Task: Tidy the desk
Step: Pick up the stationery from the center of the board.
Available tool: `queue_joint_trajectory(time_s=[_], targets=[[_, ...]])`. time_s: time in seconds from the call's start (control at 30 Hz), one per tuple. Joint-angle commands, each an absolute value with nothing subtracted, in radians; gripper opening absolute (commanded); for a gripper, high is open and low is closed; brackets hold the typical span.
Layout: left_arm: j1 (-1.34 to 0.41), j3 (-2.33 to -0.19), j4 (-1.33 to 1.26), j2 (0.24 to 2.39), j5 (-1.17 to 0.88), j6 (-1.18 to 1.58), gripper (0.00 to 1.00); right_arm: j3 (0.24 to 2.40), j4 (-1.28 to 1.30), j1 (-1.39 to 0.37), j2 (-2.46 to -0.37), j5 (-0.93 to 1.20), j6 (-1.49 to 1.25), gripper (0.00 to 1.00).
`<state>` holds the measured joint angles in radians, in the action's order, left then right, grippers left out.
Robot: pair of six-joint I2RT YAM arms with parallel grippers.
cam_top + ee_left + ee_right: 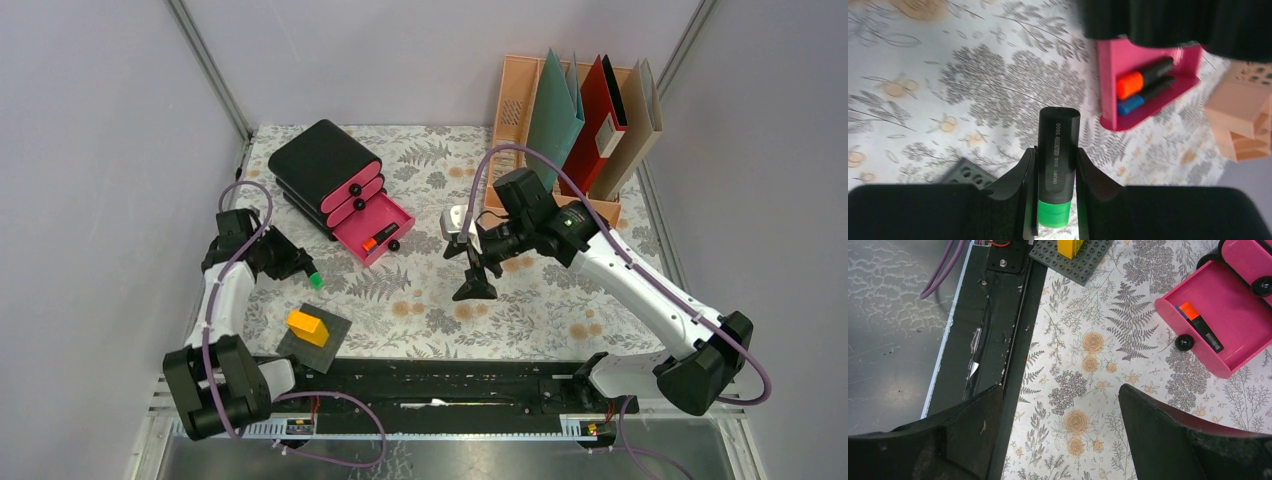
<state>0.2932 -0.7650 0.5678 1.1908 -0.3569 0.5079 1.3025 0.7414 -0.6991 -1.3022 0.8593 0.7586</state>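
Note:
The desk point(540, 310) is covered in a pale cloth with grey ferns and orange flowers. My left gripper point(303, 270) is shut on a black marker with a green cap point(316, 280) and holds it above the desk's left side. The left wrist view shows the marker point(1058, 145) clamped between the fingers of that gripper point(1054, 165), pointing towards the open pink drawer point(1108, 85). My right gripper point(477, 268) is open and empty above the middle of the desk. In its wrist view it point(1060, 390) hangs over bare cloth point(1083, 370).
A black drawer box point(318, 160) has its bottom pink drawer point(398, 218) open, with an orange and a blue marker point(1200, 325) inside. A peach file rack point(515, 95) with folders stands at the back right. A grey baseplate point(330, 350) with a yellow brick point(307, 326) lies at the front left. A black rail point(450, 380) runs along the near edge.

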Motion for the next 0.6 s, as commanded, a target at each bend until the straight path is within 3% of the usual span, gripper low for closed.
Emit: queue_joint_trajectory(time_s=[0.0,0.33,0.57], targets=[[0.265,-0.723,0.490,1.092,-0.494,0.588,0.00,1.289,0.702,-0.692,-1.298,0.902,0.758,0.92],[-0.018,-0.606,0.265,0.936,-0.363,0.755,0.00,1.259,0.688,-0.678,-1.302,0.899,0.762,0.93],[-0.237,-0.670,0.216,1.004,-0.161,0.659,0.00,1.240,0.679,-0.663,-1.313,0.905,0.764,0.93]])
